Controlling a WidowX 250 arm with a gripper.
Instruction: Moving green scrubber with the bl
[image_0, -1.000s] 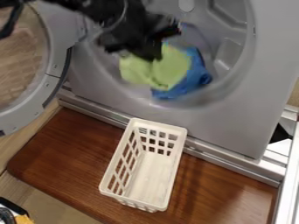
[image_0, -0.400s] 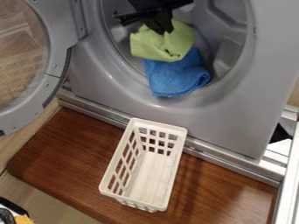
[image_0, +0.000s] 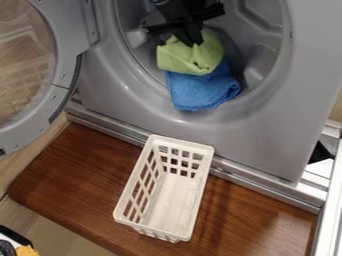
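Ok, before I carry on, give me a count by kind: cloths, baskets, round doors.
Cloths: 2 (green cloth, blue cloth)
Baskets: 1 (white basket)
Round doors: 1 (grey-framed door, swung open)
Total: 4

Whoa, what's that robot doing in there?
A black robot arm has its black gripper inside the round opening of a grey front-loading laundry machine, right at a light green cloth. I can't tell if it has a firm grip on it. The green cloth overlaps the top of a blue cloth, and both are in the machine. In front, a white plastic basket with square holes stands on a brown wooden board.
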